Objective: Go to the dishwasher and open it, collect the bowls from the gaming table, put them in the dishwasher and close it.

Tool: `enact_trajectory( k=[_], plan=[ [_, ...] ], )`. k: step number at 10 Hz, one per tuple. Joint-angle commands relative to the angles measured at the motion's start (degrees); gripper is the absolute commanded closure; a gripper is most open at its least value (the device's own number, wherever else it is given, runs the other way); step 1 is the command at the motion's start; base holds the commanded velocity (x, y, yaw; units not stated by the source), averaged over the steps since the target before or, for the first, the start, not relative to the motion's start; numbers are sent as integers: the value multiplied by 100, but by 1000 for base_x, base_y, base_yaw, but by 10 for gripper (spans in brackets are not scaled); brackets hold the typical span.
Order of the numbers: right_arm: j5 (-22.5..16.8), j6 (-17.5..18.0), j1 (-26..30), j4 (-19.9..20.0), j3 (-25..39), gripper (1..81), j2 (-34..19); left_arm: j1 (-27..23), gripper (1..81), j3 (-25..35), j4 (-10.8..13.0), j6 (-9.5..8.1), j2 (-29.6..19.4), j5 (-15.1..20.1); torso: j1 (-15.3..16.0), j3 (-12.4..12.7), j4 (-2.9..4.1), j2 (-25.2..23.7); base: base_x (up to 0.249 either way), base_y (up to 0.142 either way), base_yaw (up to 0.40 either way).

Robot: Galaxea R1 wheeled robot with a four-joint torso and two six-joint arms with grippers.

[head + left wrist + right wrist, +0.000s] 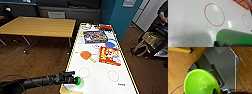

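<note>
The gaming table (100,77) stretches ahead, white-topped with a yellow edge and red circles. My left gripper (75,80) reaches in over its near end, shut on a green bowl (79,80). In the left wrist view that bowl (233,37) shows large and tilted, just above the white top (186,18). In the right wrist view a second, bright green bowl (200,82) hangs over the wooden floor and my grey base (224,65), with my right gripper (216,91) shut on its rim. The dishwasher is out of view.
On the table lie two board-game boxes (95,36) (109,55), an orange paddle (86,55) and a blue disc (111,43). A yellow-topped table (37,26) stands to the left. A teal wall (117,17), bags (147,41) and a person (163,13) are to the right.
</note>
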Motion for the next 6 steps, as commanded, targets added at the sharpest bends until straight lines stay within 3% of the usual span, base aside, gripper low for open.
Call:
enact_trajectory(
  k=[1,3,6],
  plan=[
    [-273,-29,-9,-147,-5,811,-103,922,811,1333,949,183,-1136,-64,0,140,0,0,0,0,0],
    [-247,-29,-62,-191,-31,811,-94,1521,811,1342,1361,165,-1416,-650,0,279,0,0,0,0,0],
    [-220,-20,-124,-182,-145,811,-76,2048,811,1280,1670,165,-1452,-837,0,520,0,0,0,0,0]
  ],
)
